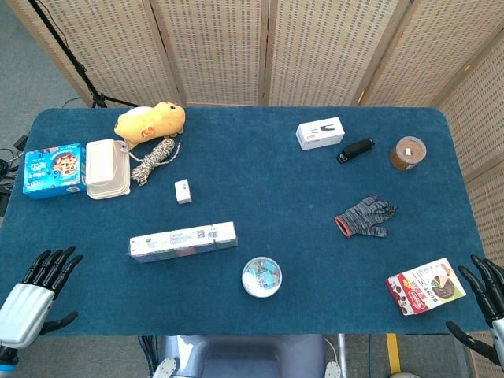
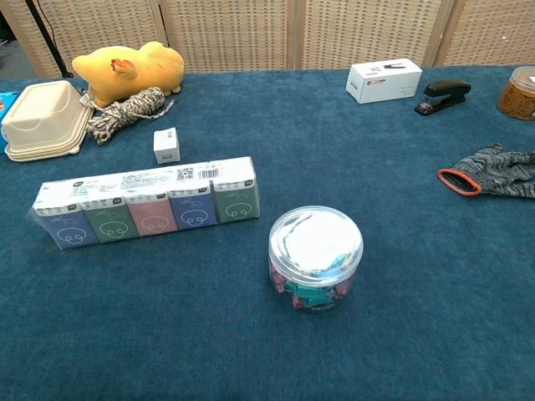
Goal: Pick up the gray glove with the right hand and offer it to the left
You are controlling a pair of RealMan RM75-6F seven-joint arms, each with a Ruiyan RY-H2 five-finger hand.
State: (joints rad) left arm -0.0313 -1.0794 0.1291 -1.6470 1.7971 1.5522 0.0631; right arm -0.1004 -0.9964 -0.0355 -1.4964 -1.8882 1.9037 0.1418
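Reaching not yet begun: glove lies up-table and inward of the right hand

Lying flat on the blue felt-covered table point(image 1: 260, 189), the gray knit glove with the orange cuff point(image 1: 365, 216) sits on the robot's right side, well apart from both hands. Its long axis runs roughly across the table: cuff toward centre, fingers toward the right edge, tilted slightly up in the head view. In the chest view the glove is cut off at the right frame edge.

The black-fingered right hand point(image 1: 484, 303) hovers at the near right corner, fingers spread, holding nothing. The glove lies fwd and to the left of it, w/ a flat red-and-white snack box point(image 1: 426, 286) between the two. The white-backed left hand point(image 1: 35, 295) is at the near left corner, fingers also apart, empty, much farther from the glove.

Judgement: right arm is clearly the nearer one; it would need to go fwd and inward, passing over the snack box, and prob. approach across the glove's palm rather than along its length.
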